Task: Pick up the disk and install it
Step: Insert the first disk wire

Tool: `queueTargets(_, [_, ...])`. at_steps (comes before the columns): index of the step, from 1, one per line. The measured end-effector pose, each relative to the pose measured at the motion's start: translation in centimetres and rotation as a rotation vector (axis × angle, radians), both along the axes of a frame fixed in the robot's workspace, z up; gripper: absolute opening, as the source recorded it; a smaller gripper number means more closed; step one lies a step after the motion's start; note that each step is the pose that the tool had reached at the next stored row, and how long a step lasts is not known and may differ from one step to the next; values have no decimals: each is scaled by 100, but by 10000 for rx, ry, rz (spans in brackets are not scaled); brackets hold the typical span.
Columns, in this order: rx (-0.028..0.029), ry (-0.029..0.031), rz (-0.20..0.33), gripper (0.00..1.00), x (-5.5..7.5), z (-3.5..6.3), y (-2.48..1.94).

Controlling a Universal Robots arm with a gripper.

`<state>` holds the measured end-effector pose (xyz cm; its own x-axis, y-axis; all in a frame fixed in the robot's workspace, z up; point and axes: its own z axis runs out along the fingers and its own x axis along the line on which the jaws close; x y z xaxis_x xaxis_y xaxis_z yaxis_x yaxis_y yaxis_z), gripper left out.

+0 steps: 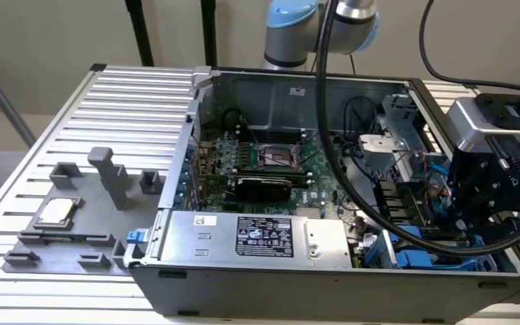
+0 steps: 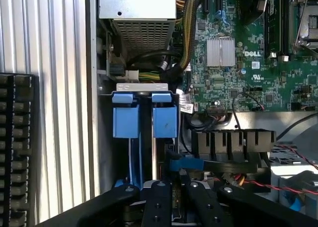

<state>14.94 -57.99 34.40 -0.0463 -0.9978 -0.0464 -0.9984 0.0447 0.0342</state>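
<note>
The disk [image 2: 145, 118], standing on edge in its blue carrier frame, sits in the drive bay at the open computer case's [image 1: 269, 288] front corner, beside the power supply [image 1: 255, 235]. I see my gripper [image 2: 171, 199] directly over it, fingers [image 2: 158, 202] drawn close together; whether they pinch the disk I cannot tell. The motherboard [image 2: 248, 53] lies nearby.

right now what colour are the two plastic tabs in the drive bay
Bright blue; the two tabs show best in the wrist view, just ahead of the gripper.
</note>
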Motion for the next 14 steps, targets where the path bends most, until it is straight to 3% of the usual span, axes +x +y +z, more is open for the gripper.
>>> queueTargets(14, [-197,-129,-12,0,-4,-2,39])
